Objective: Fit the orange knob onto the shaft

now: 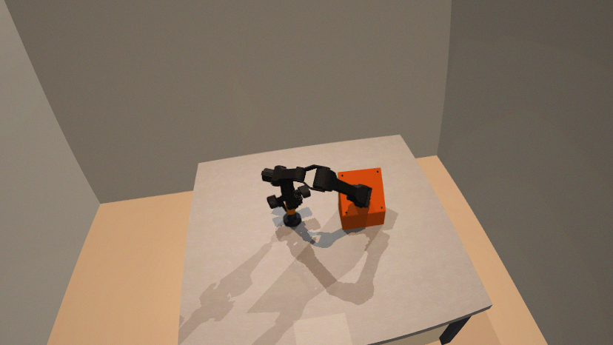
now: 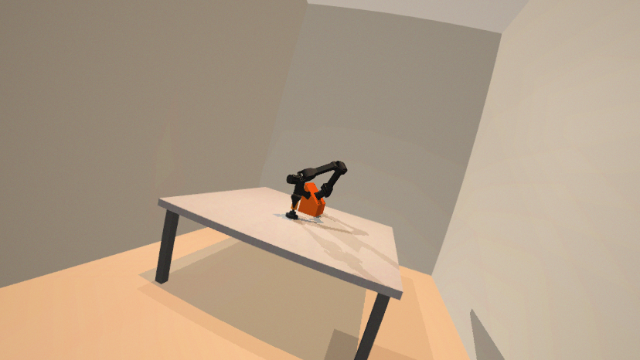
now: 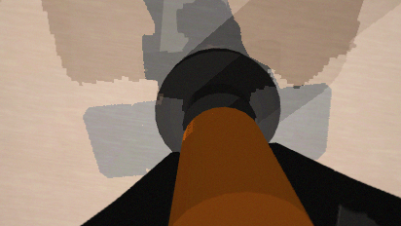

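Observation:
The orange knob [image 1: 290, 211] [image 2: 295, 208] [image 3: 234, 166] is a tall orange cylinder, upright between the fingers. My gripper [image 1: 290, 207] [image 2: 294, 203] [image 3: 224, 156] is shut on it, above the pedestal. The dark round pedestal [image 1: 292, 220] [image 2: 291, 216] [image 3: 170, 117] stands on the table, with a narrower raised dark part in its middle. In the wrist view the knob's far end overlaps that raised part. The D-shaped shaft cannot be made out, and the knob's hole and both flat sides are hidden. I cannot tell whether the knob touches the pedestal.
A large orange box [image 1: 362, 176] [image 2: 309, 206] with small dark dots on its top stands beside the pedestal, under the arm's base end. The pale table [image 1: 231, 192] [image 2: 233, 210] carries shadows of the arm. The table's edges lie well away from the pedestal.

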Robot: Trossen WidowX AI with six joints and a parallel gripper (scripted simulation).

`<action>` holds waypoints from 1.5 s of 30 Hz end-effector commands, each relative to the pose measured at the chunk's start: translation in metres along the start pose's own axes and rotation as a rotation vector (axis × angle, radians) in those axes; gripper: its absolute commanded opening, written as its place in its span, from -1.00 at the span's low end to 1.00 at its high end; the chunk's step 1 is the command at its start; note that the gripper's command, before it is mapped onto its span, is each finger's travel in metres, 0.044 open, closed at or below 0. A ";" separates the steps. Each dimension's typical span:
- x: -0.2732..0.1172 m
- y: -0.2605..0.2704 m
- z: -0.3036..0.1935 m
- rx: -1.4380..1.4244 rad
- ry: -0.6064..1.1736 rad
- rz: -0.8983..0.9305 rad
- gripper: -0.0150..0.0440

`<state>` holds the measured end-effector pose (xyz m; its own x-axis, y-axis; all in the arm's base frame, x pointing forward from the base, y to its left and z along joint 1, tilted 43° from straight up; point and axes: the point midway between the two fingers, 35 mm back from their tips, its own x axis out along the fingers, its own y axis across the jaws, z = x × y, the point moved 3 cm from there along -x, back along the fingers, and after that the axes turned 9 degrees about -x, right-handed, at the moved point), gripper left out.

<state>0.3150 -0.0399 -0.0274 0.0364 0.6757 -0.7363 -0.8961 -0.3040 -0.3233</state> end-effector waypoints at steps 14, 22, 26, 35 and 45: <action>-0.005 -0.004 0.000 -0.198 0.002 -0.001 -0.49; -0.002 -0.004 -0.002 -0.209 0.002 -0.001 -0.49; -0.001 -0.004 -0.002 -0.209 0.002 -0.001 -0.49; -0.003 -0.001 0.001 -0.208 0.002 -0.001 -0.49; -0.005 -0.003 0.000 -0.208 0.002 -0.001 -0.49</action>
<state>0.3156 -0.0410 -0.0246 0.0328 0.6780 -0.7344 -0.7890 -0.4335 -0.4355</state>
